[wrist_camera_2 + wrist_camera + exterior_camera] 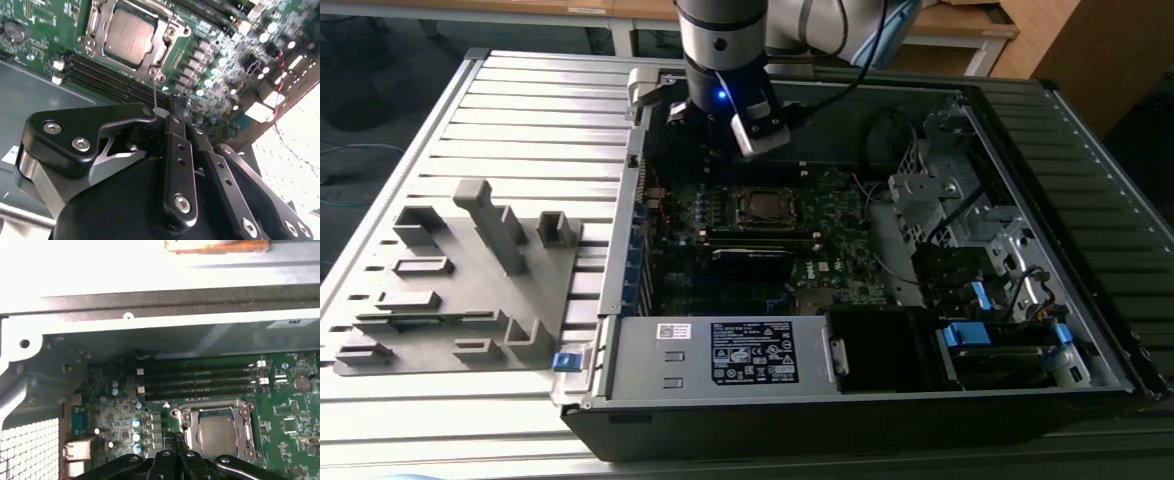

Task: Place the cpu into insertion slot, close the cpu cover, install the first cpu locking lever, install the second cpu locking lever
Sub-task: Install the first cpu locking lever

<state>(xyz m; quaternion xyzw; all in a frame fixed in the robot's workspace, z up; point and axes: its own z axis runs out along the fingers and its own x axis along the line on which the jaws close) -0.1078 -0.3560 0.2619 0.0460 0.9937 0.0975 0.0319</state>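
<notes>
Arm is being cropped at 12 o'clock in exterior view; locking lever tip is hiding behind gripper.

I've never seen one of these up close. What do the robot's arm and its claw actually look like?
The arm is a silver-grey tube with a dark band and a small blue light; a black cable loops beside it and a white box sits near the wrist. The gripper is black, made of jointed bars pinned with silver screws.

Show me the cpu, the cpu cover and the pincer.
cpu (218, 432): first wrist view, middle of metal top.
cpu cover (190, 427): first wrist view, silver frame strip.
pincer (173, 439): first wrist view, between fingertips.
</notes>
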